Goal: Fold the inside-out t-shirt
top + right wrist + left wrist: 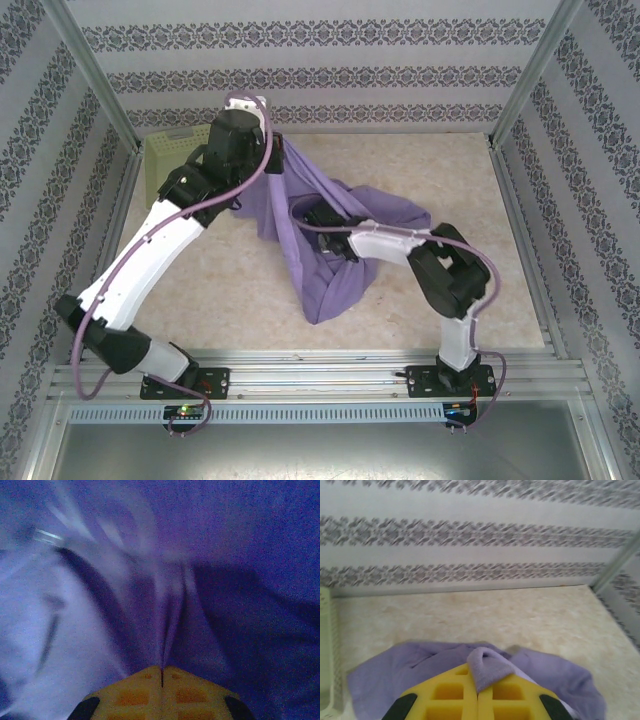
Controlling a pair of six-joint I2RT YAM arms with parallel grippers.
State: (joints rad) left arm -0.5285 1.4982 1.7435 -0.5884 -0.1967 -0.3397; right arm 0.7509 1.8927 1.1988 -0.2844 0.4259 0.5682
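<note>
Both grippers have hold of the inside-out t-shirt, yet 0 folds are made. The left gripper, raised just right of the pale green basket, has its jaws pressed together on a small tuck of purple cloth, and the right gripper, further right of the basket, is pinched closed on a ridge of the fabric. The shirt hangs from the left grip and trails in a crumpled heap over the table right of the basket, so spreading it flat and every fold look left to do.
</note>
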